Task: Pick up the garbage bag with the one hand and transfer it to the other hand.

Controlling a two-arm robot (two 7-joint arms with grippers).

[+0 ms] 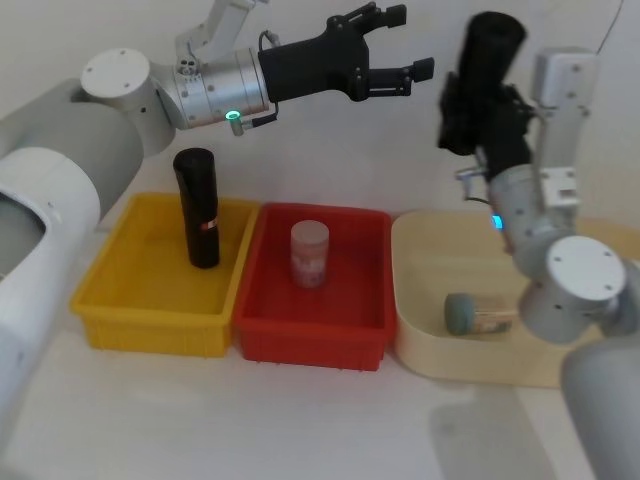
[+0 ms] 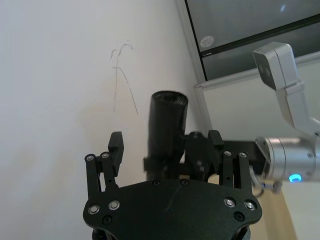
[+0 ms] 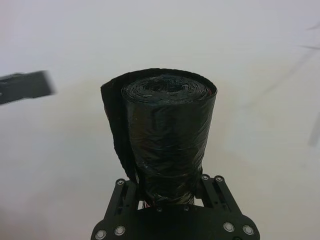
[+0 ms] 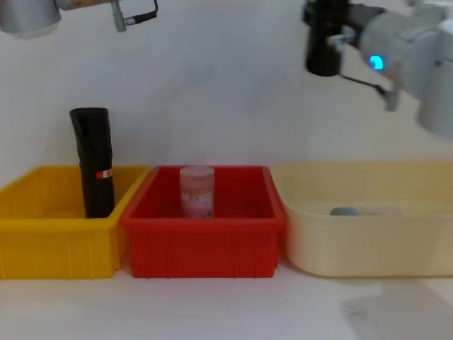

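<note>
The garbage bag [image 1: 492, 48], a thick black roll, stands upright high above the bins, its lower end clamped in my right gripper [image 1: 478, 112], whose wrist shows a blue light. In the right wrist view the bag [image 3: 170, 130] rises straight out of the right gripper [image 3: 170, 196]. My left gripper [image 1: 410, 42], with a teal-green wrist light, hovers open at the same height just left of the bag, not touching it. Seen from the left wrist, the bag [image 2: 168, 125] stands a little beyond the spread fingers [image 2: 116, 146]. In the chest view the bag [image 4: 323, 42] is at the top right.
Below stand a yellow bin [image 1: 150, 305] holding a similar black roll [image 1: 198, 205], a red bin [image 1: 310, 340] with a pink-and-white jar [image 1: 309, 253], and a cream tub [image 1: 425, 330] with a teal-capped item [image 1: 478, 314]. A white wall lies behind.
</note>
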